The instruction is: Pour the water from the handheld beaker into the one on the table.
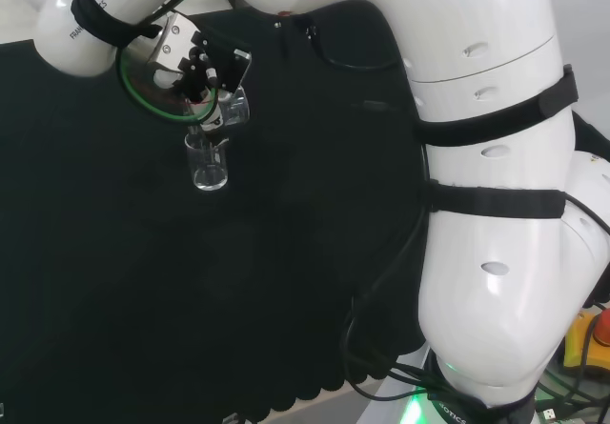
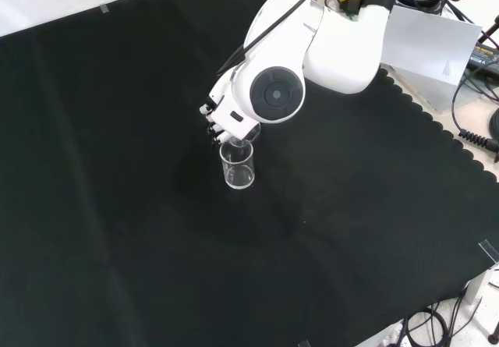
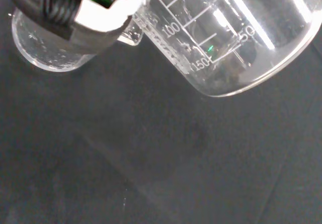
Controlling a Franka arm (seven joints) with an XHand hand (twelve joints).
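Observation:
A clear glass beaker point(image 1: 207, 165) stands upright on the black cloth point(image 1: 114, 281); in the front view this table beaker point(image 2: 238, 165) sits just below the arm's round-capped link. My hand point(image 1: 205, 67) is shut on a second clear beaker point(image 1: 234, 108), which is tilted with its lip over the standing beaker's mouth. In the wrist view the held beaker point(image 3: 226, 38) is close and large, with white graduation marks, its spout pointing toward the table beaker point(image 3: 45, 50), which lies partly behind a finger point(image 3: 75, 12). I cannot tell how much water either holds. In the front view part of my hand point(image 2: 221, 122) shows beside the link.
The arm's big white links point(image 1: 486, 205) stand at the head view's right, and a white link with a grey cap point(image 2: 274, 93) stands in front of the hand in the front view. The cloth's scalloped edge point(image 2: 437, 125), cables point(image 2: 475, 136) and a grey plate point(image 2: 429, 51) lie at the front view's right.

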